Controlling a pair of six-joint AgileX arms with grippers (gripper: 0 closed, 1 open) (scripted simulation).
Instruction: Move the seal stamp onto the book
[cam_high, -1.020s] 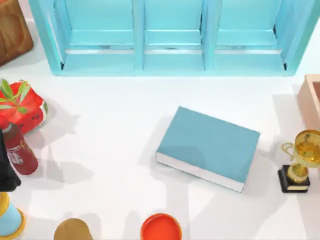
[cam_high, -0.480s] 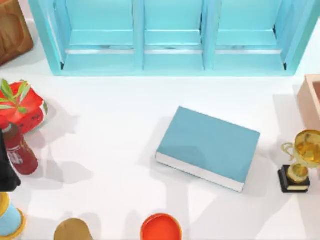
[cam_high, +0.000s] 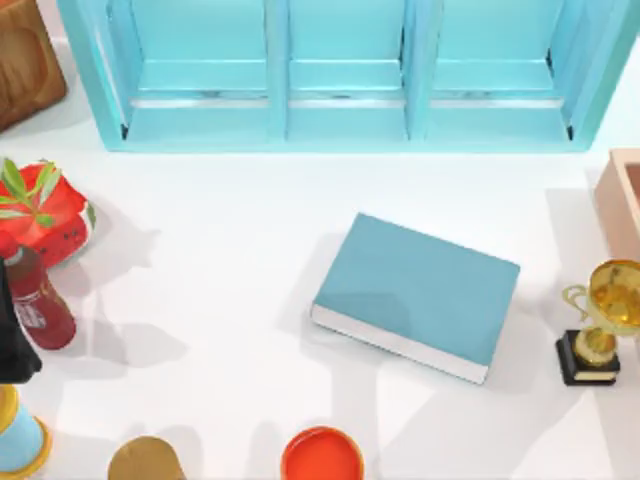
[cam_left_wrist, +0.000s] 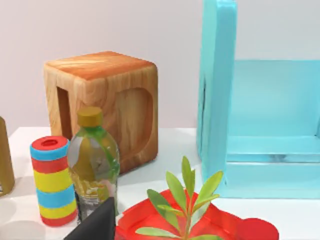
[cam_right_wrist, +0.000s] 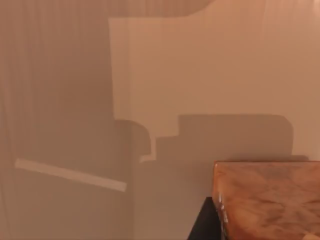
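Observation:
The book (cam_high: 418, 290), teal with white page edges, lies flat near the table's middle, slightly right, with nothing on its cover. The seal stamp does not stand anywhere on the table in the top view. In the right wrist view a reddish-brown wood-grained block (cam_right_wrist: 267, 200) sits very close, with a dark part of my right gripper (cam_right_wrist: 201, 225) beside it; I cannot tell whether this block is the stamp or whether it is held. My left arm (cam_high: 12, 340) is parked at the table's left edge, its dark tip (cam_left_wrist: 97, 224) near a bottle.
A light-blue shelf unit (cam_high: 340, 75) spans the back. At the left are a red plant tray (cam_high: 45, 210), a dark red bottle (cam_high: 38, 305) and a wooden box (cam_high: 25, 60). A gold trophy (cam_high: 600, 320) stands right of the book. An orange round object (cam_high: 322, 455) sits at the front.
Faint shadows on the table in front of the book have shifted slightly. The book and the other objects have not moved.

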